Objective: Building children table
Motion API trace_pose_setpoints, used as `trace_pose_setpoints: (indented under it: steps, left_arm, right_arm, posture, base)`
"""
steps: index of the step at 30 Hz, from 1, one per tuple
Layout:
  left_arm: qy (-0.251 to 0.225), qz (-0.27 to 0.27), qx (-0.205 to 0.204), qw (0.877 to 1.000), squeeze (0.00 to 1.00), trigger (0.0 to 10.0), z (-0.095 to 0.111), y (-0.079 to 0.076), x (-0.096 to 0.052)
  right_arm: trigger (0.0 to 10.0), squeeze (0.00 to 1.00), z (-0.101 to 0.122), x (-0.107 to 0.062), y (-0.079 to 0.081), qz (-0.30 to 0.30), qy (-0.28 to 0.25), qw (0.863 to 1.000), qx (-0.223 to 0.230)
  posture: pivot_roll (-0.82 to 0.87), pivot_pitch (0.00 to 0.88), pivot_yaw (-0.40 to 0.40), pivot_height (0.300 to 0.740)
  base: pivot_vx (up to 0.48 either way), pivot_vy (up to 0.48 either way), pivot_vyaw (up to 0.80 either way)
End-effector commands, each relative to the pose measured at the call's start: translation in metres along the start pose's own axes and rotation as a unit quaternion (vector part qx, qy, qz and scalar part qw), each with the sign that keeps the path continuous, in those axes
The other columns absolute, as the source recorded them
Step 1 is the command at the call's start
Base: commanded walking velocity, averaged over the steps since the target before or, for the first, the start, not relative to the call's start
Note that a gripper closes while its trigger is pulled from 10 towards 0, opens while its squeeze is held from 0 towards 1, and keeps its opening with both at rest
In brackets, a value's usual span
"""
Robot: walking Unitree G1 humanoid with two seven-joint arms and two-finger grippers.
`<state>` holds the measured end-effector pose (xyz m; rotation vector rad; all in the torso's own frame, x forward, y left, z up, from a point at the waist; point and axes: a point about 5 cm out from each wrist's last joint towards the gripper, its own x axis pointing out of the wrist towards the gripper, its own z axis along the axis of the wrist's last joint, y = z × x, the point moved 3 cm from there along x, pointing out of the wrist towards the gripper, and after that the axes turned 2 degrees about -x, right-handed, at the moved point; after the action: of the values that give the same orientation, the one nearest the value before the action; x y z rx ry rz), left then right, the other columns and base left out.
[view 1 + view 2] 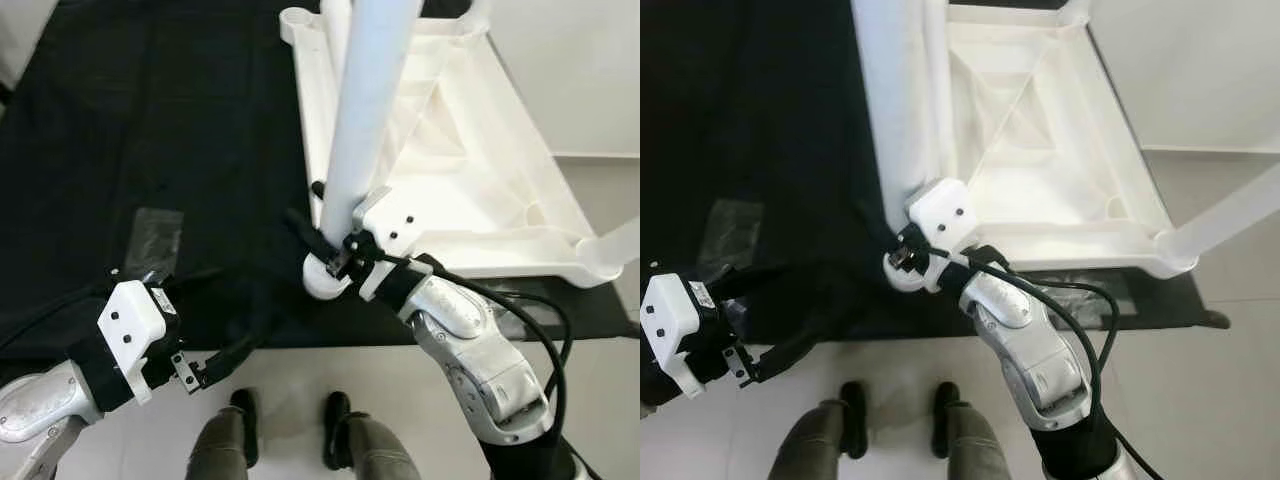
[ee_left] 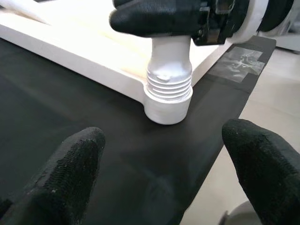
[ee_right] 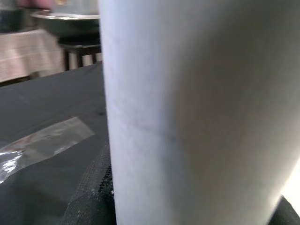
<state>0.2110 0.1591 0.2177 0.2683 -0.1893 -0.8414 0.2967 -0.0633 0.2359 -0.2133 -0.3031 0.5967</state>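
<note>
Right gripper (image 1: 335,255) clamping around white table leg (image 1: 368,110) standing in tabletop's (image 1: 500,215) corner socket (image 2: 167,105), left gripper (image 1: 205,372) hovering at eight o'clock with fingers (image 2: 70,173) spread, over black mat (image 1: 150,150)

Four table legs (image 1: 372,110), one tabletop (image 1: 520,215)

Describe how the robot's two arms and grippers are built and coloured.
Both arms are silver metal with black wrist sections. The right arm carries a looping black cable. Each wrist has a white block housing with small dark screw holes. The left gripper and right gripper have long black, textured fingers.
</note>
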Motion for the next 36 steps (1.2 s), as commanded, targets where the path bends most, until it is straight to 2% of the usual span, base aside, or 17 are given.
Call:
trace_pose_setpoints:
  steps: [1, 7, 8, 11, 15, 18, 22, 24, 30, 36]
  left_arm:
    - [0.007, -0.007, -0.004, 1.000, 0.00, 10.0, -0.003, -0.001, -0.003]
    - [0.002, 0.002, 0.001, 1.000, 0.00, 10.0, -0.001, 0.006, -0.003]
    - [-0.002, 0.008, 0.002, 1.000, 0.00, 10.0, -0.001, 0.010, -0.003]
    - [-0.004, 0.010, 0.002, 1.000, 0.00, 10.0, 0.000, 0.011, -0.003]
    - [-0.011, 0.016, 0.003, 1.000, 0.00, 10.0, 0.002, 0.015, -0.001]
    - [-0.013, 0.016, 0.003, 1.000, 0.00, 10.0, 0.002, 0.016, 0.000]
    - [-0.015, 0.015, 0.003, 1.000, 0.00, 10.0, 0.002, 0.016, 0.001]
    - [-0.017, 0.014, 0.002, 1.000, 0.00, 10.0, 0.002, 0.016, 0.001]
    - [-0.020, 0.010, 0.001, 1.000, 0.00, 10.0, 0.002, 0.017, 0.002]
    - [-0.021, 0.008, -0.001, 1.000, 0.00, 10.0, 0.003, 0.017, 0.002]
  right_arm:
    - [10.0, 0.00, -0.056, -0.015, -0.008, -0.040, 0.124, 0.991, -0.009]
    - [10.0, 0.00, -0.054, -0.018, -0.017, -0.065, 0.105, 0.992, -0.014]
    - [10.0, 0.00, -0.054, -0.018, -0.025, -0.080, 0.099, 0.992, -0.005]
    - [10.0, 0.00, -0.053, -0.017, -0.030, -0.085, 0.093, 0.992, -0.005]
    - [10.0, 0.00, -0.044, -0.011, -0.050, -0.117, 0.073, 0.990, 0.004]
    - [10.0, 0.00, -0.042, -0.011, -0.057, -0.140, 0.068, 0.988, 0.000]
    - [10.0, 0.00, -0.042, -0.013, -0.061, -0.166, 0.070, 0.984, -0.011]
    - [10.0, 0.00, -0.042, -0.016, -0.066, -0.195, 0.082, 0.977, -0.035]
    - [10.0, 0.00, -0.045, -0.015, -0.067, -0.241, 0.097, 0.965, -0.025]
    - [10.0, 0.00, -0.043, -0.010, -0.062, -0.257, 0.099, 0.961, -0.020]
  posture:
    - [0.08, 0.384, -0.087, 0.740]
    - [0.07, 0.369, -0.079, 0.740]
    - [0.08, 0.357, -0.069, 0.740]
    - [0.08, 0.355, -0.069, 0.740]
    - [0.07, 0.347, -0.065, 0.740]
    - [0.07, 0.341, -0.067, 0.740]
    - [0.07, 0.340, -0.067, 0.740]
    - [0.07, 0.339, -0.066, 0.740]
    - [0.07, 0.343, -0.066, 0.740]
    - [0.08, 0.347, -0.060, 0.740]
  base:
    - [0.000, 0.000, 0.00]
    - [0.000, 0.000, 0.00]
    - [0.000, 0.000, 0.00]
    - [0.000, 0.000, 0.00]
    - [0.000, 0.000, 0.00]
    - [0.000, 0.000, 0.00]
    - [0.000, 0.000, 0.00]
    - [0.000, 0.000, 0.00]
    - [0.000, 0.000, 0.00]
    - [0.000, 0.000, 0.00]
